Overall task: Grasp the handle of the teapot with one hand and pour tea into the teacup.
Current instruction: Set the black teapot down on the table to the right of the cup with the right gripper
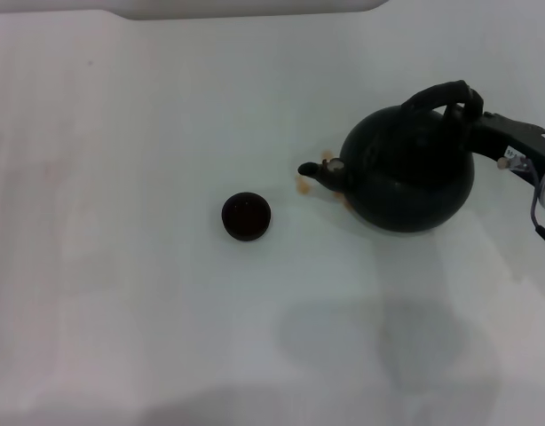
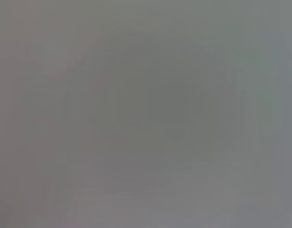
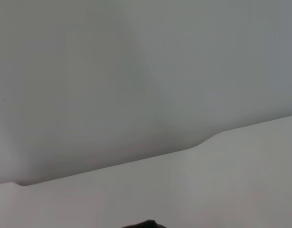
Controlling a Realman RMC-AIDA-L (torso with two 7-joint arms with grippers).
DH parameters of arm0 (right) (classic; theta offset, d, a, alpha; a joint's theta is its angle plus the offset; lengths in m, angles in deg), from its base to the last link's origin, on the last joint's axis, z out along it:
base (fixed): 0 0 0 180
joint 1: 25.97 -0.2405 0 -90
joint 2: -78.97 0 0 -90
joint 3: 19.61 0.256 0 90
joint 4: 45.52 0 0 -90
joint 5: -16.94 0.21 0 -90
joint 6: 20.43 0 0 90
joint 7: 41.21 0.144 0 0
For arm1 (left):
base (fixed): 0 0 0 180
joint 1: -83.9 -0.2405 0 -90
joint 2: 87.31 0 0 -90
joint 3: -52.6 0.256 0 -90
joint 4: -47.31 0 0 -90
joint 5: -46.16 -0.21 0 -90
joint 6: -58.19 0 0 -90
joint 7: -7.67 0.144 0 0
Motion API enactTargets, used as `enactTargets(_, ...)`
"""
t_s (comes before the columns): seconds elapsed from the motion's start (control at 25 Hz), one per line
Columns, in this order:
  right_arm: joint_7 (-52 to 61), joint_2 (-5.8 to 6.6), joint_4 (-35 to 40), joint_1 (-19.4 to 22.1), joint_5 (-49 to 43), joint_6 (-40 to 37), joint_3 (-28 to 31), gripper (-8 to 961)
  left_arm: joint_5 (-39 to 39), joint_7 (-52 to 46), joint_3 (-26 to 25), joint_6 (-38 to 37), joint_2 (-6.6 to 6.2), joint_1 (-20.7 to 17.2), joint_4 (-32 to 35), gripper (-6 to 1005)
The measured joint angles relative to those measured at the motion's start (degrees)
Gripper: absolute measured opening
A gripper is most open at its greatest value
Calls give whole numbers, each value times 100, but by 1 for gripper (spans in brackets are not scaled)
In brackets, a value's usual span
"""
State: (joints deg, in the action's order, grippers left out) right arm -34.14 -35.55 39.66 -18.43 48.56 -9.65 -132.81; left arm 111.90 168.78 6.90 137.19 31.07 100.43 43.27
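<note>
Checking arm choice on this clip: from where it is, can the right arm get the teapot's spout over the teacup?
Probably yes. The right gripper is at the handle of the teapot, whose spout already points toward the teacup. Only bare table lies between them, apart from small stains near the spout.

1. The teacup (image 1: 247, 216) stands alone near the middle of the tabletop (image 1: 122, 293); bare surface lies on all its sides.
2. The teapot (image 1: 408, 169) stands toward the right edge, its spout facing the teacup with an open gap between.
3. The right gripper (image 1: 475, 120) at the handle (image 1: 446, 96) blocks the right-edge side.
</note>
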Motion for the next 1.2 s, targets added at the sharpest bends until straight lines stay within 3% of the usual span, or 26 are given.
enactTargets(0.52,-152,14,38,19,24,-2,-15,217,0,0,0,2,0,0,0,891)
enactTargets(0.72,-152,9,47,44,30,17,0,387,0,0,0,13,0,0,0,890)
enactTargets(0.84,-152,27,93,52,70,60,5,640,0,0,0,16,0,0,0,890)
enactTargets(1.2,-205,183,574,384,184,328,80,683,0,0,0,20,3,0,0,891)
